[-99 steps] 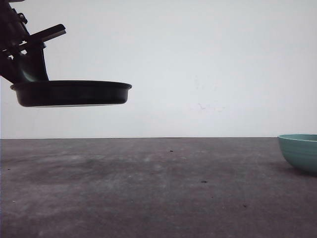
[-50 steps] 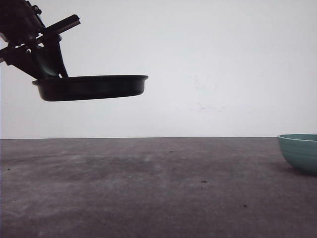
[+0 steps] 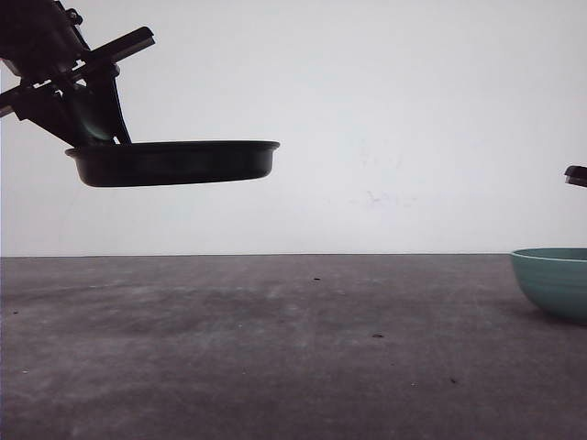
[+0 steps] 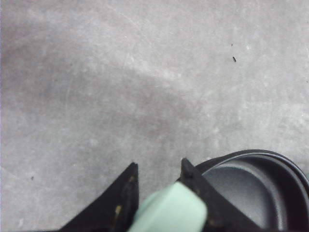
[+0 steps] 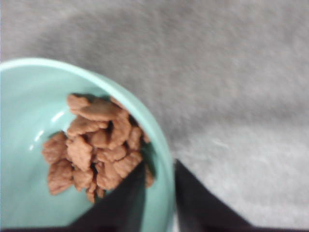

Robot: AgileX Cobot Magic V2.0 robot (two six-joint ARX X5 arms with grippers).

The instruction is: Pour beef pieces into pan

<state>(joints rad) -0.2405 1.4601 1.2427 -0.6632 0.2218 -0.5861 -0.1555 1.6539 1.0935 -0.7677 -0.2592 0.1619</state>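
My left gripper (image 4: 158, 166) is shut on the mint-green handle (image 4: 170, 212) of the black pan (image 4: 251, 188). In the front view the pan (image 3: 174, 162) hangs level, high above the table's left side, with the left gripper (image 3: 92, 101) at its handle end. The beef pieces (image 5: 94, 145) lie heaped in a teal bowl (image 5: 29, 106). My right gripper (image 5: 160, 166) straddles the bowl's rim, one finger inside by the beef, one outside, and is shut on the rim. The bowl (image 3: 555, 280) rests on the table at the far right, below a dark bit of the right arm (image 3: 576, 174).
The grey table (image 3: 293, 348) stretches bare between the pan and the bowl, with a few small dark specks (image 3: 378, 335). A plain white wall (image 3: 394, 119) stands behind it.
The pan rose and moved to the right, then nearly stopped. A dark part of the right arm has come in at the right edge, and the bowl has shifted slightly left.
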